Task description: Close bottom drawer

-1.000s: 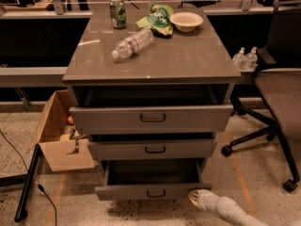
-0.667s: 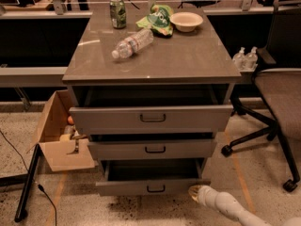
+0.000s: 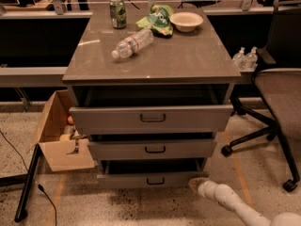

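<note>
The grey cabinet (image 3: 153, 69) has three drawers, all pulled out. The bottom drawer (image 3: 153, 179) is the lowest and narrowest, with a small dark pull handle; it stands out partway, more than the middle drawer (image 3: 153, 149). My gripper (image 3: 196, 183) is at the end of the white arm that comes in from the lower right. It sits low by the floor against the right end of the bottom drawer's front.
On the cabinet top lie a clear water bottle (image 3: 132, 43), a green can (image 3: 118, 12), a green chip bag (image 3: 159, 19) and a bowl (image 3: 186, 20). An open cardboard box (image 3: 59, 135) stands at the left. An office chair (image 3: 277, 93) stands at the right.
The bottom drawer has slid back into the cabinet and now sticks out much less. My gripper has moved with its front, further in toward the cabinet.
</note>
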Available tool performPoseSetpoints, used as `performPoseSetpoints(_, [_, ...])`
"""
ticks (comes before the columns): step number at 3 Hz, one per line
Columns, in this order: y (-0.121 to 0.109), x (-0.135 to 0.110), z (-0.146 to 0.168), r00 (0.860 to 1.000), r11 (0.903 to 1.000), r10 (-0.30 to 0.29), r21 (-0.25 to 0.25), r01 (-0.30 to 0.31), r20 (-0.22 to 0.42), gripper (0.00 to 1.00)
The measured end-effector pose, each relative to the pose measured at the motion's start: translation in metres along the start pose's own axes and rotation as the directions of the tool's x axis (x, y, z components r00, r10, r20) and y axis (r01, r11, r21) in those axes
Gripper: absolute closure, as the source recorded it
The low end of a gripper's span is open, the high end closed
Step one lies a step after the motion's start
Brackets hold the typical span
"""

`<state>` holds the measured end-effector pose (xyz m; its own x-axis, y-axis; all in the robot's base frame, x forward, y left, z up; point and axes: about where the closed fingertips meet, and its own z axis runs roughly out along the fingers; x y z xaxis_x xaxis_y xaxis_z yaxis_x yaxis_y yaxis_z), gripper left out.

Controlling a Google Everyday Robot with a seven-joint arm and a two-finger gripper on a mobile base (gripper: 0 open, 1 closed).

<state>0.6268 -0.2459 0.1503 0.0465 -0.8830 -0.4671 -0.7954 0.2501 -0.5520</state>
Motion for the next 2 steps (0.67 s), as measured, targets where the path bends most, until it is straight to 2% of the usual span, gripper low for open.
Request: performPoseSetpoints(2, [-0.022,0.007,0.006,1.000,0.9992,-0.024,0.030,0.025,-0.017,1.00])
